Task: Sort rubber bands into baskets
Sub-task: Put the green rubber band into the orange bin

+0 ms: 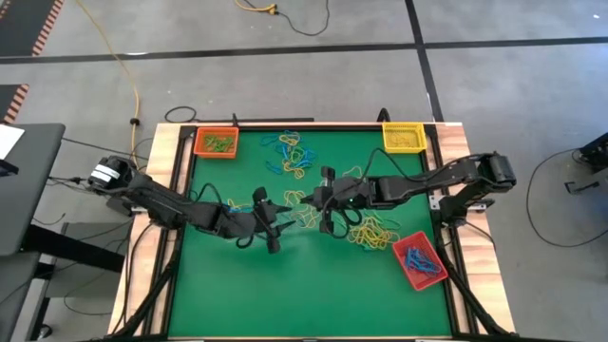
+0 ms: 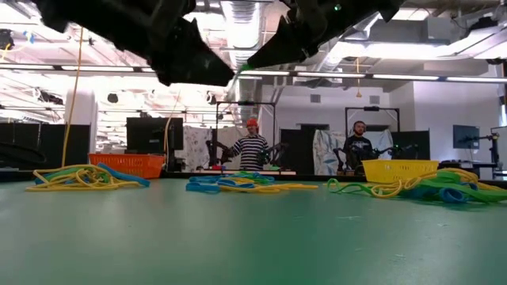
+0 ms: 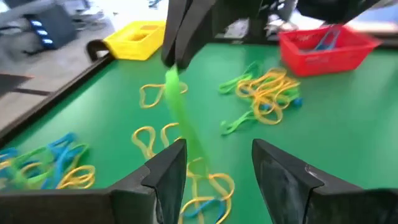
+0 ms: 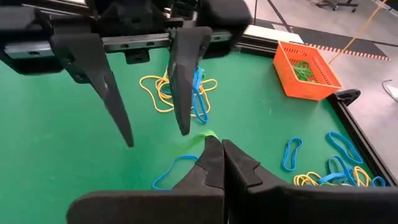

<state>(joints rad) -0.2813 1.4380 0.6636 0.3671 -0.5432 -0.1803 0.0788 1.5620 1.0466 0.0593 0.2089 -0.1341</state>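
Above the middle of the green table, the right gripper is pinching a green rubber band in closed jaws, while the left gripper is facing it with fingers spread apart. Loose rubber bands are lying scattered between the orange basket, yellow basket and red basket.

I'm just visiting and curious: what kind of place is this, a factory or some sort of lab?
Most likely a robotics lab or workshop. In the low view, two people stand at other rigs under open ceiling ducts. From above, cables trail over a bare concrete floor around the green table.
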